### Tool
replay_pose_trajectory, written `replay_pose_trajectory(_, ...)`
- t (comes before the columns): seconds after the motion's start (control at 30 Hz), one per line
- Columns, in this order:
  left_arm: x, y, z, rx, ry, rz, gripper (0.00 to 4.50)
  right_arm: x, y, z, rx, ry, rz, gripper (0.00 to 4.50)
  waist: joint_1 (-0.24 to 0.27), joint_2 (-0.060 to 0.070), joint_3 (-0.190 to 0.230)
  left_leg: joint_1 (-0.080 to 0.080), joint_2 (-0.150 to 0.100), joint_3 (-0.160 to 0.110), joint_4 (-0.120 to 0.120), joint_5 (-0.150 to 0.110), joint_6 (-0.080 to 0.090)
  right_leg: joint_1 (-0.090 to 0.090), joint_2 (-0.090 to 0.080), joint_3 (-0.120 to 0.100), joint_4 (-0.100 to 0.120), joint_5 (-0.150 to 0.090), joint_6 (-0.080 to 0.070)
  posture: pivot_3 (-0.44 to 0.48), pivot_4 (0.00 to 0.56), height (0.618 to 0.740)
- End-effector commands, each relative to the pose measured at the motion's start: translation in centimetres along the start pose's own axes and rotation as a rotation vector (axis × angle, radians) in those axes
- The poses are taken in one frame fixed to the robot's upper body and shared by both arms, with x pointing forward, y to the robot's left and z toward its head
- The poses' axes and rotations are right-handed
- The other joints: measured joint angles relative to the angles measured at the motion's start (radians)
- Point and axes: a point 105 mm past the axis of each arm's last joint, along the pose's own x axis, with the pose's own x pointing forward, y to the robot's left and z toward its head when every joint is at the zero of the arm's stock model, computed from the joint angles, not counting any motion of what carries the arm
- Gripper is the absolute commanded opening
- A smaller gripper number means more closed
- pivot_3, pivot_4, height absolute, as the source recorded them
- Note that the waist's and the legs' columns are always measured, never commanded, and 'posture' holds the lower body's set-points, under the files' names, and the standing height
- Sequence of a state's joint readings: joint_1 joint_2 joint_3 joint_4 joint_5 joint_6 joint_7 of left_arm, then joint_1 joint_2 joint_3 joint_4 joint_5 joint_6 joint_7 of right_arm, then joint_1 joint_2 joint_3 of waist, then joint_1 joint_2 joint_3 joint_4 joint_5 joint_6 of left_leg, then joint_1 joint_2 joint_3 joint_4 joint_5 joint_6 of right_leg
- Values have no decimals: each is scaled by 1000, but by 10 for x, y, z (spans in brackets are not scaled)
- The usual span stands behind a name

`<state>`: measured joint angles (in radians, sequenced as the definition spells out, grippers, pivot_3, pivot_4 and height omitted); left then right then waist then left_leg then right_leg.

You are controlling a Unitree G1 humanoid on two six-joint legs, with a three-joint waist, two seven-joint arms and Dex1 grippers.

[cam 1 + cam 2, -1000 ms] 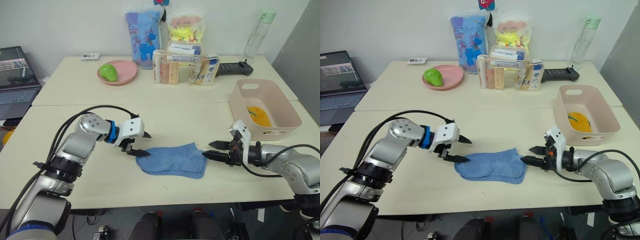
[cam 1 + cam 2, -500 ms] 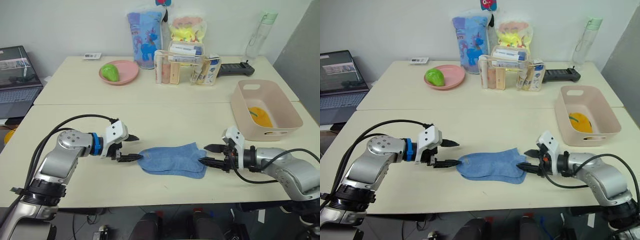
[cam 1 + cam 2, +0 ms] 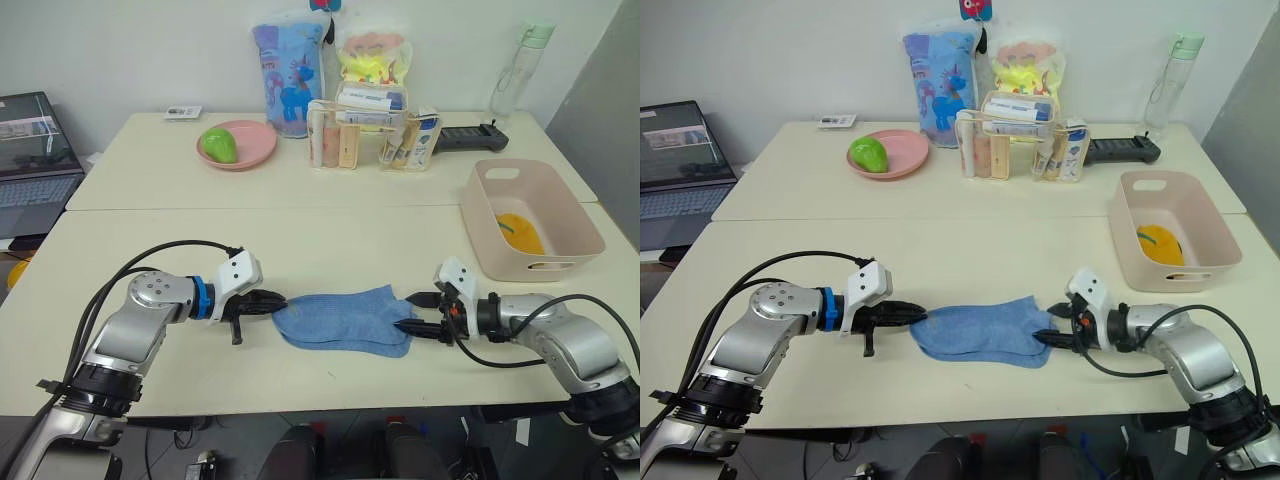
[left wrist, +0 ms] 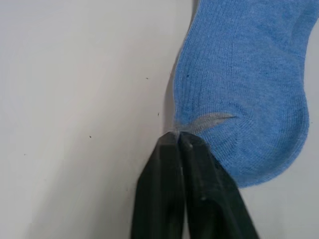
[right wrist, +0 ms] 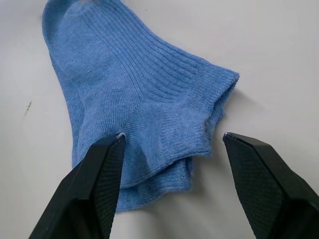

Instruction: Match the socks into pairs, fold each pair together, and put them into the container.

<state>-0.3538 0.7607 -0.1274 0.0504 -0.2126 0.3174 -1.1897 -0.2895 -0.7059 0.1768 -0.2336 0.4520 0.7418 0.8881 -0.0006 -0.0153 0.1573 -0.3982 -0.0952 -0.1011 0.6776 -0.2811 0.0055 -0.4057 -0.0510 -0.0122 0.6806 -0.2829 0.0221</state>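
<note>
Two light blue socks (image 3: 345, 318) lie stacked flat on the near table, toes toward my left arm and cuffs toward my right. My left gripper (image 3: 278, 303) is shut on the toe edge of the light blue socks (image 4: 244, 89), where the knit puckers at the fingertips (image 4: 178, 137). At the cuff end my right gripper (image 3: 408, 312) stands open, and its fingers (image 5: 99, 169) straddle the cuffs (image 5: 189, 114) without closing. The pale pink container (image 3: 575, 225) stands at the right, with a mustard yellow sock bundle (image 3: 518, 232) inside.
On the far table are a pink plate (image 3: 250, 152) with a green object, a clear organizer (image 3: 360, 135) of packets, two bags, a bottle (image 3: 515, 65) and a black device (image 3: 468, 136). A laptop (image 3: 30, 150) sits at the far left.
My left gripper has come down to the socks' toe end and shut on it. My right gripper has slid in to the cuffs and stays open.
</note>
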Motion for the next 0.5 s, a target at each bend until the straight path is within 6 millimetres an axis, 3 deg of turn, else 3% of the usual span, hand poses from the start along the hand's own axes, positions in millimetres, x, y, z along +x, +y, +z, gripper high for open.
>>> replay_pose_trajectory(0.03, -1, 0, 4, 26, -13, -2, 26, -6, 1, 14, -41, -38, 3, 3364, 0, 0, 0, 0, 0, 0, 0, 0, 0, 0, 0, 0, 0, 0, 0, 0, 150, 740)
replay_pose_trajectory(0.5, -1, -3, 5, 33, -9, -18, 26, -10, 0, 21, -25, -65, -4, 3364, 0, 0, 0, 0, 0, 0, 0, 0, 0, 0, 0, 0, 0, 0, 0, 0, 150, 740)
